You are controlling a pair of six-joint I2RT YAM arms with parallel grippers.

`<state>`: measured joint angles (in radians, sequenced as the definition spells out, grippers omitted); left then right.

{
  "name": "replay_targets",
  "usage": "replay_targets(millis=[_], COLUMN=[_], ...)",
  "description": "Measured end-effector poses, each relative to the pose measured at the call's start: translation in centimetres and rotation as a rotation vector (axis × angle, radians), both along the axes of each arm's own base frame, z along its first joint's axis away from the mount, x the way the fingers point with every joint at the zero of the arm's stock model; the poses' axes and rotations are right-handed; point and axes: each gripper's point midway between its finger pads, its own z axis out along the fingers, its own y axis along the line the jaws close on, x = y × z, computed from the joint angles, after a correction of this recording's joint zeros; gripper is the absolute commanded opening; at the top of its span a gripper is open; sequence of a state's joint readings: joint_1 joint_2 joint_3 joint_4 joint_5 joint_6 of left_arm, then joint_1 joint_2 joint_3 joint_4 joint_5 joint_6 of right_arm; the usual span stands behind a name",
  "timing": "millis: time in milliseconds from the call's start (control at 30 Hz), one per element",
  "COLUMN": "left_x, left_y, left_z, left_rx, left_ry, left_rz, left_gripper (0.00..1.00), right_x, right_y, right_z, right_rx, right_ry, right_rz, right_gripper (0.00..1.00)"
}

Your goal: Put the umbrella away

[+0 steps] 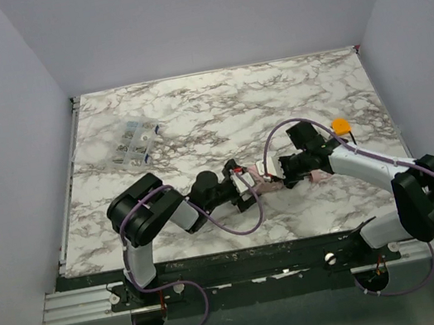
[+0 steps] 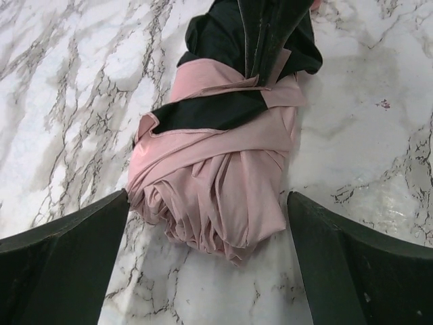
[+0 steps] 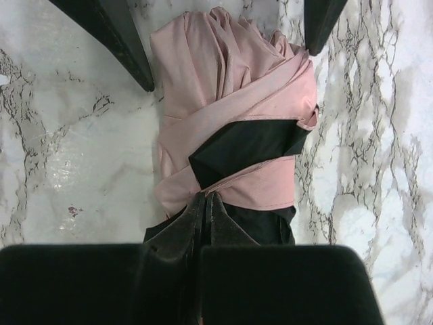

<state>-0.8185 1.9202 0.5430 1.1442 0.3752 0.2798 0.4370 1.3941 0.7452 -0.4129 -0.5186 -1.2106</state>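
Left tool astride pink umbrella

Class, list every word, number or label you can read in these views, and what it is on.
None can be read.
The umbrella shows plain pink and black fabric, no print.
The small pack on the table has dark marks, too small to read.

Seen from above, the umbrella is mostly covered by the left gripper and right gripper. In the left wrist view its far end runs off the top edge. The orange object is too small to identify.
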Motion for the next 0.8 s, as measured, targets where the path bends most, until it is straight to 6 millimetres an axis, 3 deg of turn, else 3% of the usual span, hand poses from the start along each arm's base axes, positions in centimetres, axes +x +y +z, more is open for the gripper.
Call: replay_targets(millis=[200,367,567,733,800], left_x=[0.0,-0.3,0.2,0.7,1.0], left_y=[-0.1,-0.6,-2.0,-2.5,-2.6], left_z=[1.8,2.1,1.0,0.0,-0.3], left_rx=[-0.028,-0.039,-0.034,-0.010,-0.003], left_ry=[-0.051,-0.064,-0.044,-0.020,-0.016], left_rz=[-0.020,-0.065,-0.110,-0.129,-0.134], left_gripper=[0.99,0.98,0.94,0.71,0.48], right_x=[-0.1,-0.1,-0.2,-0.2,-0.2], right_y=[0.0,0.0,0.0,0.1,0.1], right_z=[-0.1,-0.1,-0.1,0.0,0.0], right_rx=[0.000,0.000,0.001,0.005,0.007], right_ry=[0.006,0.006,0.007,0.008,0.011], right_rz=[0.002,0.002,0.003,0.002,0.001], right_gripper=[0.00,0.00,0.00,0.00,0.00])
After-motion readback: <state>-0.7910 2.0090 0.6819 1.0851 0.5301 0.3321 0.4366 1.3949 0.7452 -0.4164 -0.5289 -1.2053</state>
